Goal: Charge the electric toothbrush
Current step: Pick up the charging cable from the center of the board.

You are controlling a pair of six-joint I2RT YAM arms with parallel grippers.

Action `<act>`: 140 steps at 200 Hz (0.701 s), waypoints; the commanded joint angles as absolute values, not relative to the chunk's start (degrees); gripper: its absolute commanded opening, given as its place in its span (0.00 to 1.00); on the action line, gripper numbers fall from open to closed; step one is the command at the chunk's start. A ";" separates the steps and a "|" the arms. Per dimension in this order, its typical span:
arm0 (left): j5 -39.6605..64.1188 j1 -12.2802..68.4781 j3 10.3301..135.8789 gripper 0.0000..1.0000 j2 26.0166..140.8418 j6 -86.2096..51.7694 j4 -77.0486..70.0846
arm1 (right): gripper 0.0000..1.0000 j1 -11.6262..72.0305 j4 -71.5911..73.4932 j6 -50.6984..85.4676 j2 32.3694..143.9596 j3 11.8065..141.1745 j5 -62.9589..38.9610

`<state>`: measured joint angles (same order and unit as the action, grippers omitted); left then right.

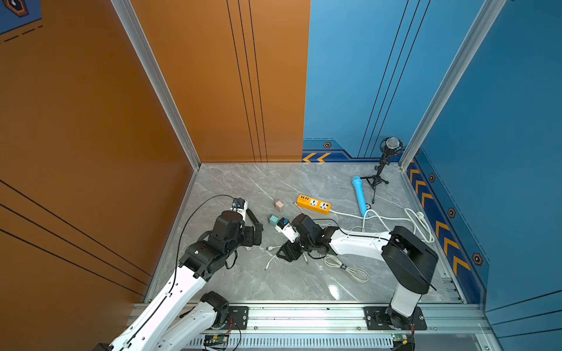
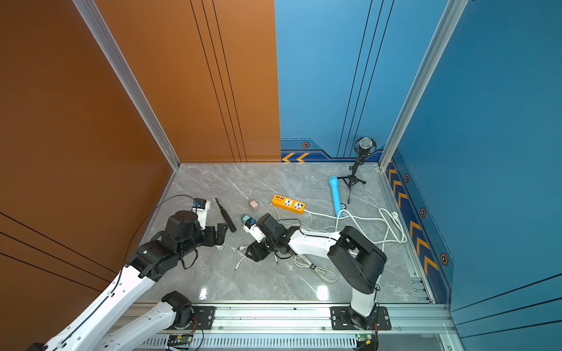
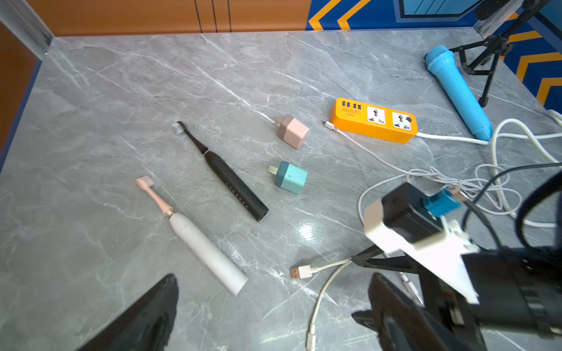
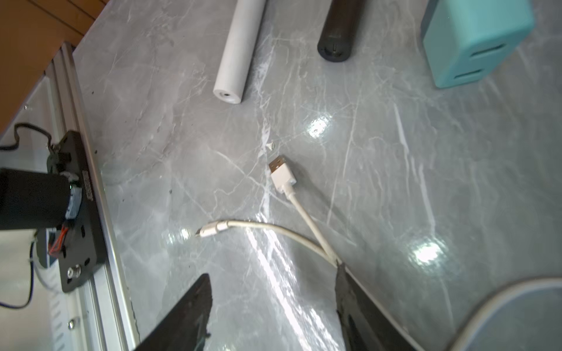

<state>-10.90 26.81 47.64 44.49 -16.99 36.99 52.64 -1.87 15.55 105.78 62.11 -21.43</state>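
On the grey marble table, the left gripper hangs spread wide and empty; the right gripper sits low at centre. The orange power strip lies farther back, with the white toothbrush and black toothbrush untouched at left. The step looks like cable pickup: the right jaws stand apart, one touching the white cable, so closing squarely on it comes next.

Both top views look down from high over the table; both wrist views, close, share the USB plug.
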 commanded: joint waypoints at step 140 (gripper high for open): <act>-6.56 18.37 47.79 0.98 43.94 -14.25 47.53 | 0.69 50.62 -10.49 12.82 110.66 73.94 -15.44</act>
